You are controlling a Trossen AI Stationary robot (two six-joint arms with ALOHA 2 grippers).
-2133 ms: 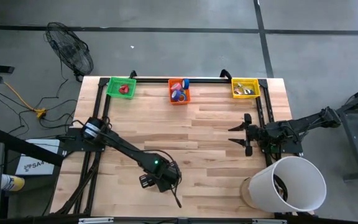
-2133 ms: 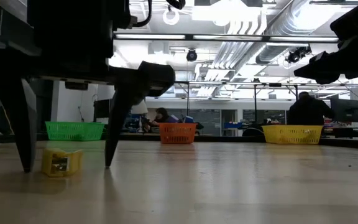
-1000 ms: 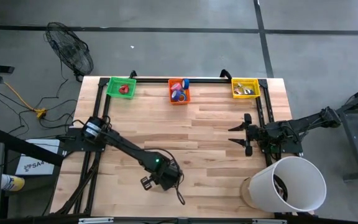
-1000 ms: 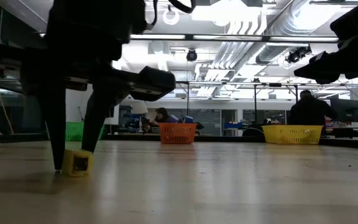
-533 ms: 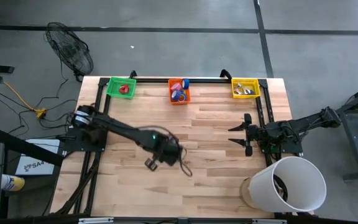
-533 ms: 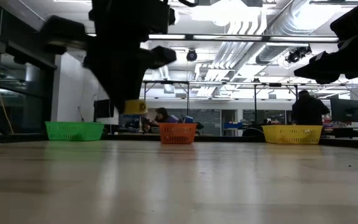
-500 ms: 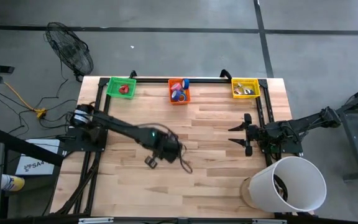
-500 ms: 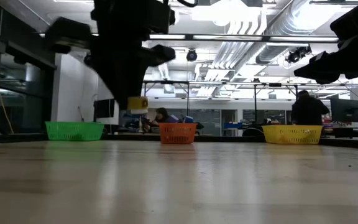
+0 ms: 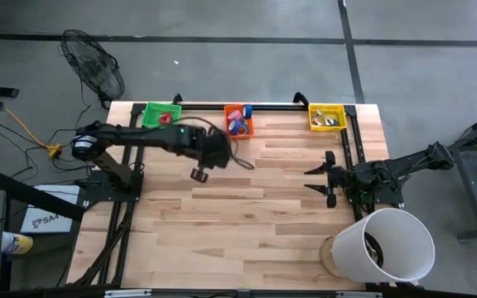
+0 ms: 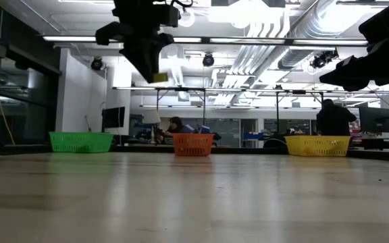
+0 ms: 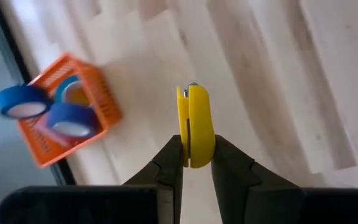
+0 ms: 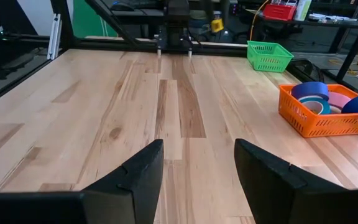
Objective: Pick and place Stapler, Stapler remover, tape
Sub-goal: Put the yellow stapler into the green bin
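My left gripper (image 9: pixel 199 174) hangs high over the table's middle left, a little short of the orange bin (image 9: pixel 238 122), and is shut on a small yellow stapler (image 11: pixel 194 124). In the low view the stapler (image 10: pixel 158 78) shows just below the fingers. Blue and purple tape rolls (image 11: pixel 70 118) lie in the orange bin. A green bin (image 9: pixel 161 115) with a red thing in it and a yellow bin (image 9: pixel 327 117) stand along the far edge. At the right edge my right gripper (image 9: pixel 321 178) waits, open and empty. My left gripper pinches the stapler's two broad sides (image 11: pixel 191 155) between its two fingers, at the end nearest the wrist. The fingers (image 11: pixel 171 165) come slanting down from above. The stapler sticks out beyond the fingertips, edge-on and lifted clear of the table.
A white bucket (image 9: pixel 387 244) stands at the table's near right corner. Black frame rails run along the far edge behind the bins. Bare wood lies under and around the left gripper.
My left gripper has lifted the yellow stapler off the table by the near edge. It has carried it up and toward the far edge, near the orange bin, rolling its wrist on the way. It has gone from open to shut on the stapler.
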